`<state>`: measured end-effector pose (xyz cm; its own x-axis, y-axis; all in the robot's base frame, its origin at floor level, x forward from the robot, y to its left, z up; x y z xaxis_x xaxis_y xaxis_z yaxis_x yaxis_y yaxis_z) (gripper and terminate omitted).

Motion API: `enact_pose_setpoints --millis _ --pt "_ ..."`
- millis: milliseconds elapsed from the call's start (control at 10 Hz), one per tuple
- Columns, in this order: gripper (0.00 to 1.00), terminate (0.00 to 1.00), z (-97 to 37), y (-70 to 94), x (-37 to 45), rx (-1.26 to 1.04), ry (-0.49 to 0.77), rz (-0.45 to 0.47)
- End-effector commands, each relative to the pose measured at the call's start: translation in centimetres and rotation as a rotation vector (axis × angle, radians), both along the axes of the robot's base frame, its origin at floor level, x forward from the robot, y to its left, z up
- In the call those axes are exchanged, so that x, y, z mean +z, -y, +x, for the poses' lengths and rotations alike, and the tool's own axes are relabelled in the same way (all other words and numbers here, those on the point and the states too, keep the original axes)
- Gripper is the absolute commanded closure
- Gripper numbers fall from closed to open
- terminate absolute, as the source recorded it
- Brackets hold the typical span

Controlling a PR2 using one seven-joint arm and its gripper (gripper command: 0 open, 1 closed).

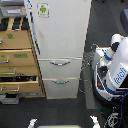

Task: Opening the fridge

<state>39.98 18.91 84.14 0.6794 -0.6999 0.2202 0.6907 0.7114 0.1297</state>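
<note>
Fridge point(60, 40), door and 2 drawers shut.

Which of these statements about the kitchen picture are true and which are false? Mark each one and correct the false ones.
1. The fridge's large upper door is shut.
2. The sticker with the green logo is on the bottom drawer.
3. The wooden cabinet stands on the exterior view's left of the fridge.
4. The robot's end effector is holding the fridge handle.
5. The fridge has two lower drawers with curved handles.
1. True: the fridge has its upper door flush and closed.
2. False: the sticker sits near the top of the upper door.
3. True: the wooden cabinet is beside it there.
4. False: the robot stands apart; no end effector is seen at the handle.
5. True: upper drawer, lower drawer.
</note>
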Motion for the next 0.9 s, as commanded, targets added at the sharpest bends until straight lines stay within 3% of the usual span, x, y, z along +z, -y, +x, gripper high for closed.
enact_pose_setpoints --millis 100,900 --pt "0.0 0.0 0.3 0.3 0.5 -0.002 0.007 -0.008" --pt "0.0 0.0 7.6 2.9 6.2 0.016 -0.01 -0.089"
